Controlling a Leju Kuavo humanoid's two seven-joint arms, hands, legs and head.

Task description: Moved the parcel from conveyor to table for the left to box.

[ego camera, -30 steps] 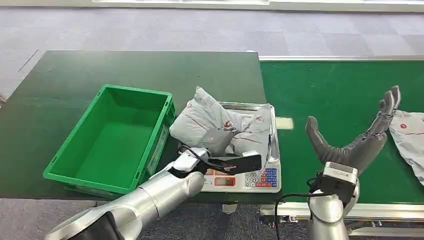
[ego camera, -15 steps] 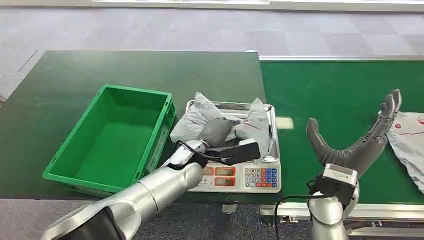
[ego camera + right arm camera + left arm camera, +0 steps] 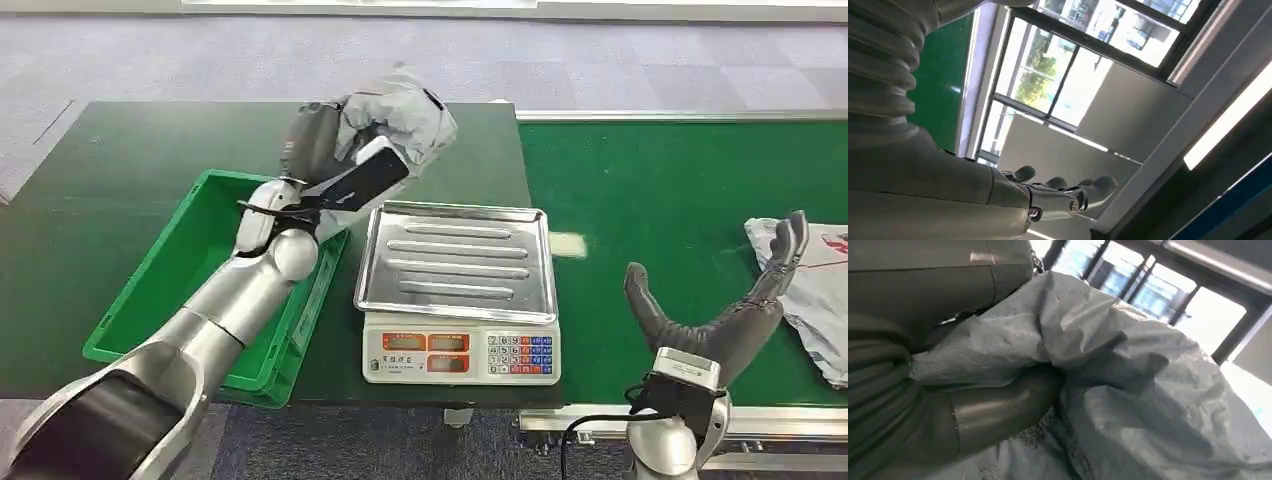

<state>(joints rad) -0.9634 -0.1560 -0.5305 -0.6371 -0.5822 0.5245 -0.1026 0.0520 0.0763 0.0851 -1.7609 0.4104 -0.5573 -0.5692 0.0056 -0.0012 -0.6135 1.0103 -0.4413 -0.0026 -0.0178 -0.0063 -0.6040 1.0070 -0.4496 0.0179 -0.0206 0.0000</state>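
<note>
My left hand (image 3: 335, 160) grips a crumpled grey parcel (image 3: 400, 110) and holds it in the air above the far right corner of the green crate (image 3: 160, 300). In the left wrist view the grey parcel (image 3: 1128, 380) bulges around my thumb (image 3: 998, 410). The crate on the dark table (image 3: 120, 170) is empty. My right hand (image 3: 725, 310) is raised over the green conveyor (image 3: 660, 190) with its fingers spread and holds nothing; the right wrist view shows the right hand (image 3: 1058, 192) against a ceiling. A second grey parcel (image 3: 815, 290) lies on the belt just right of it.
A scale with a bare steel tray (image 3: 455, 260) and a keypad front (image 3: 460, 352) stands between the crate and the conveyor. The table's near edge runs below the crate and the scale.
My left hand closed on the parcel on the scale tray, then lifted it up and to the left, leaving the tray bare. The second parcel on the belt has slid a little leftwards.
</note>
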